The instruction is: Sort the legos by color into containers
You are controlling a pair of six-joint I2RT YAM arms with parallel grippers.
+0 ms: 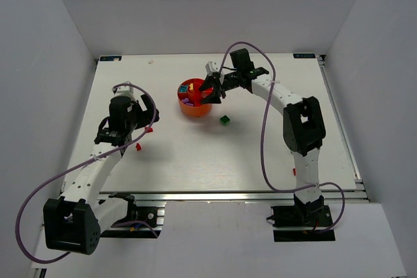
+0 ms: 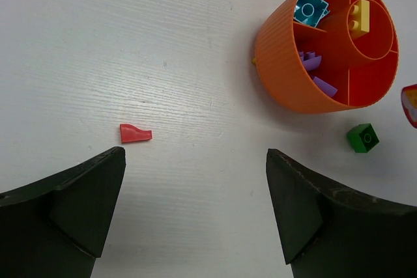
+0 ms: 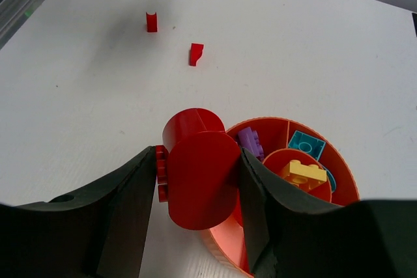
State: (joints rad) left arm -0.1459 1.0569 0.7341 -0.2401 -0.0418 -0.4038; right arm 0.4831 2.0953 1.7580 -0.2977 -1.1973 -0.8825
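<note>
Over the 3 o'clock rim of the bowl [image 1: 189,110] in the top view, my right gripper [image 1: 212,90] is clenched on a rounded red lego [image 3: 199,183], its long axis about 12 to 6 from my wrist, with bare table [image 1: 260,154] wide toward 7 o'clock, while my left gripper [image 2: 195,161] hangs released.

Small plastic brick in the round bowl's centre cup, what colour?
Yellow brick; left wrist view shows it best.
</note>
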